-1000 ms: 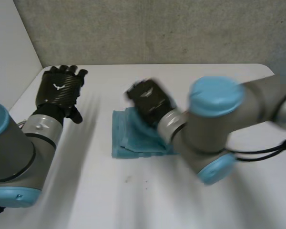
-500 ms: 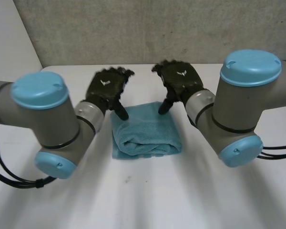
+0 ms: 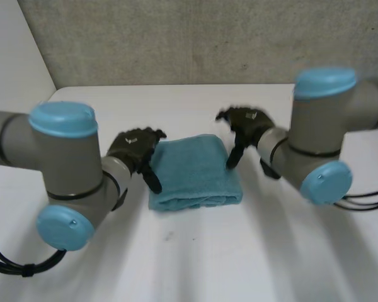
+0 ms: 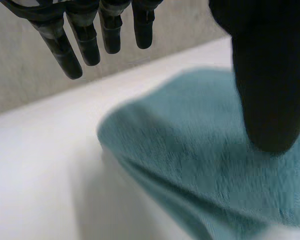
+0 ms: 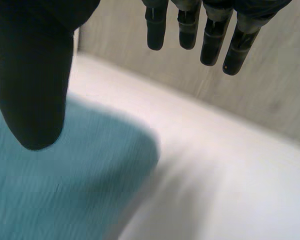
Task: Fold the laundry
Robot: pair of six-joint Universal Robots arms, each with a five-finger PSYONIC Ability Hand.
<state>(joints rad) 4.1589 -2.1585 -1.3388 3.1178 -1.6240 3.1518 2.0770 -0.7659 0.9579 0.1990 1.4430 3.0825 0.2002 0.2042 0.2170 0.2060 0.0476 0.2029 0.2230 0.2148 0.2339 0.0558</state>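
Note:
A folded teal towel (image 3: 194, 171) lies in the middle of the white table (image 3: 195, 251), its thick folded edge toward me. My left hand (image 3: 134, 148) hovers at the towel's left edge, open, with fingers (image 4: 75, 40) straight and its thumb above the cloth (image 4: 200, 155). My right hand (image 3: 247, 124) hovers at the towel's right far corner, open too, fingers (image 5: 210, 37) spread and its thumb over the cloth (image 5: 65, 190). Neither hand holds the towel.
A grey wall (image 3: 195, 38) runs behind the table's far edge. A white panel (image 3: 12, 56) stands at the far left. Bare tabletop surrounds the towel.
Both hands have come down from beyond the towel's far corners toward its two sides. A second ago the right hand lay on the towel and the left hand was far off at the left.

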